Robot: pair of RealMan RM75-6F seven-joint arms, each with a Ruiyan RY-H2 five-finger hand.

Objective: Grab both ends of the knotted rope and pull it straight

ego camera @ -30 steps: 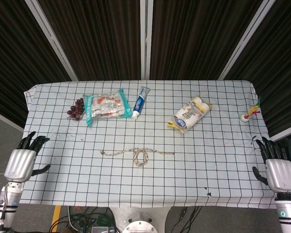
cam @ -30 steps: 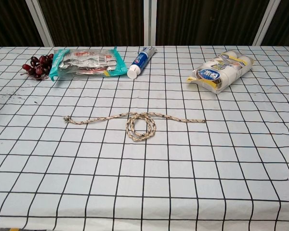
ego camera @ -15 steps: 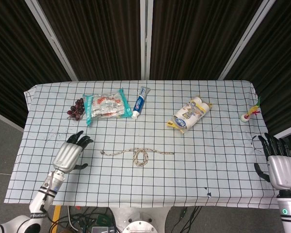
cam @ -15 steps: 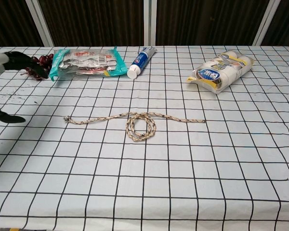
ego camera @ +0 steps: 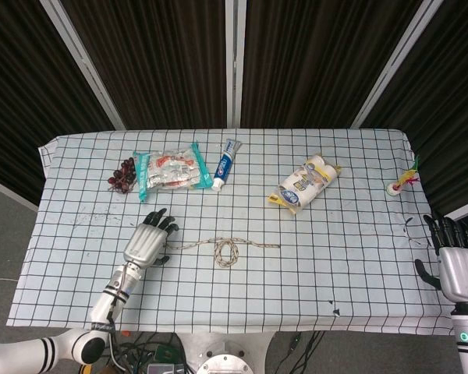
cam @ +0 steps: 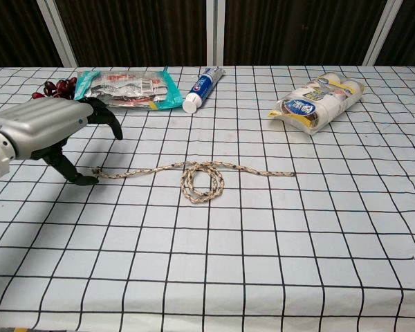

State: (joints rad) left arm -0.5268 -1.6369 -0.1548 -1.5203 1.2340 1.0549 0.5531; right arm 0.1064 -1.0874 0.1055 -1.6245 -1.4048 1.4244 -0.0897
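The knotted rope [ego camera: 222, 248] lies flat near the table's middle, with a loose loop [cam: 202, 181] at its centre and a frayed left end. My left hand [ego camera: 148, 241] hovers at the rope's left end [cam: 97, 171] with its fingers spread. In the chest view the left hand [cam: 45, 131] arches above that end, its thumb tip down beside it, and nothing is gripped. My right hand [ego camera: 456, 266] sits beyond the table's right edge with its fingers extended, far from the rope; the chest view does not show it.
Along the back of the checked tablecloth [ego camera: 335, 257] lie dark grapes [ego camera: 122, 174], a snack packet [ego camera: 170, 170], a toothpaste tube [ego camera: 227, 162] and a pack of rolls [ego camera: 305, 184]. A small toy [ego camera: 402, 183] stands at the far right edge.
My left hand has swept in from the table's left edge to the rope's left end. The right hand has drifted slightly outward. The rope has not moved.
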